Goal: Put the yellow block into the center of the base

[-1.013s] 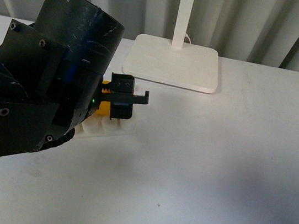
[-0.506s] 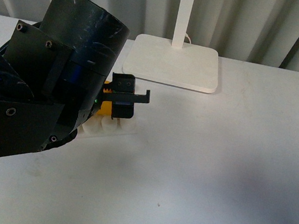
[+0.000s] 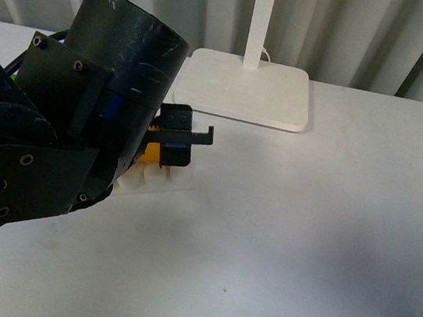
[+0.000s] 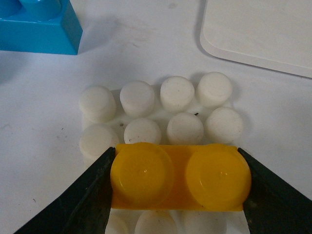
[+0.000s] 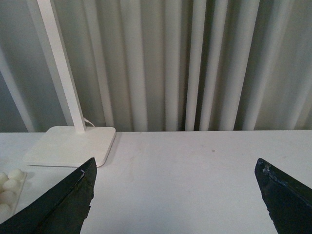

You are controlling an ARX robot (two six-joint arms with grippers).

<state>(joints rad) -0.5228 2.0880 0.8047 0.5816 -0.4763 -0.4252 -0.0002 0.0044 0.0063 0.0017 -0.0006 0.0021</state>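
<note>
Open table [image 3: 325,245] right of the base [image 4: 178,93], lamp foot [image 3: 245,88] just on its far side. Left gripper [image 4: 178,170] clamps the yellow block [image 4: 180,178] by its ends, over the base's inner studs. Right gripper [image 5: 175,161]: jaws wide apart.

White worktop [image 3: 325,245], matt w/ a few small specks. At the back sits a lamp foot [image 3: 245,88], flat white rect. w/ a pole [image 3: 261,20]. The studded white base [image 4: 175,97] lies flat nr the lamp foot's front-left corner, not touching. A blue brick [image 4: 39,29] lies further from the lamp foot than the base does, apart from both.
</note>
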